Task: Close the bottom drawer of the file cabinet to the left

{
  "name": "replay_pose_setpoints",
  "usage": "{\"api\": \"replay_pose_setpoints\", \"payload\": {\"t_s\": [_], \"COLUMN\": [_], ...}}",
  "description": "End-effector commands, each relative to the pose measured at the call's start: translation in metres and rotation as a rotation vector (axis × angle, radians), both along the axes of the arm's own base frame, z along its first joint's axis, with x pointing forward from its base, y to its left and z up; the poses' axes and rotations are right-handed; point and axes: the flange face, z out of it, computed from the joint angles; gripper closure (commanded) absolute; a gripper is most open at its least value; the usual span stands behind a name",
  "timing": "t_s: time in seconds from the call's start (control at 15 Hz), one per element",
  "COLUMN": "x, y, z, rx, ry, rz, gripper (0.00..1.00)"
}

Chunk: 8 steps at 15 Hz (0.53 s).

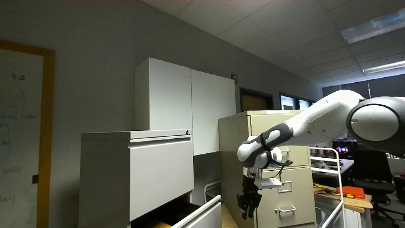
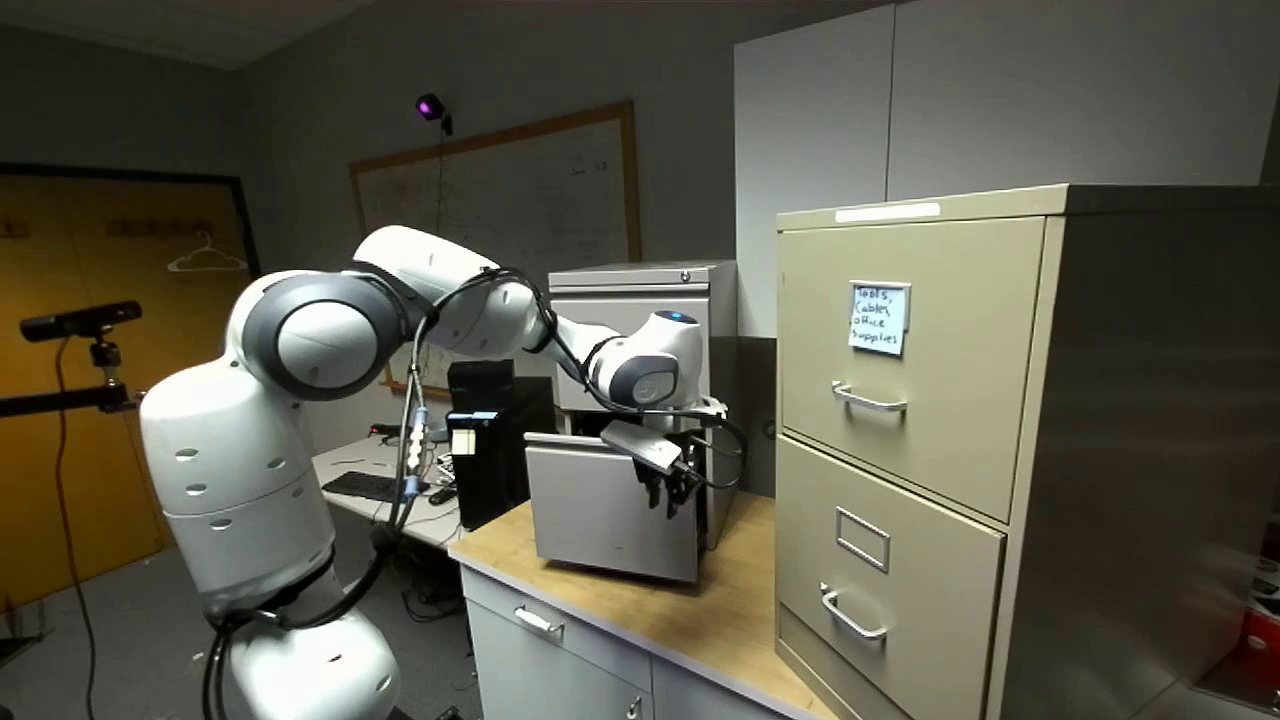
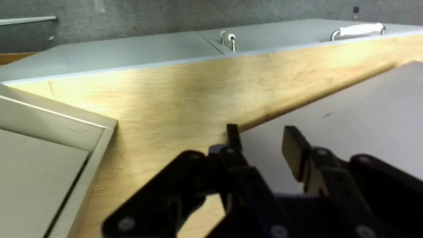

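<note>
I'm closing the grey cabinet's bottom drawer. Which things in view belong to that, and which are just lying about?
For the job:
bottom drawer, pulled out
grey file cabinet
gripper, open

Not for the job:
beige cabinet
white cupboards
keyboard
red case
whiteboard

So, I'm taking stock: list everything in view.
bottom drawer: one, grey, pulled out
file cabinet: one, grey, on countertop
labelled cabinet: one, beige, beside file cabinet
countertop: one, tan, beneath file cabinet
cupboard doors: two, white, on wall
whiteboard: one, white, on wall
keyboard: one, black, on desk
camera: one, black, before door
hanger: one, white, at door
box: one, red, on bench
chair: one, black, beyond bench
clutter: uncounted, mixed, background
arm: one, white, over countertop
gripper: one, black, before bottom drawer
</note>
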Motion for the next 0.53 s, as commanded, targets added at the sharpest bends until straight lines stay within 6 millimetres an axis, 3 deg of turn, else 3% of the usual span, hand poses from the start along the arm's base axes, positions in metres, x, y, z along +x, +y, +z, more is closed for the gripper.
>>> {"api": "replay_pose_setpoints", "payload": {"t_s": [0.0, 0.13, 0.47], "x": [0.027, 0.043, 0.085], "y": [0.009, 0.014, 0.038], "z": [0.003, 0.003, 0.017], "rx": [0.103, 0.172, 0.336], "ry": [-0.062, -0.090, -0.142], "rz": [-0.048, -0.068, -0.063], "gripper": [0.91, 1.00, 1.00]}}
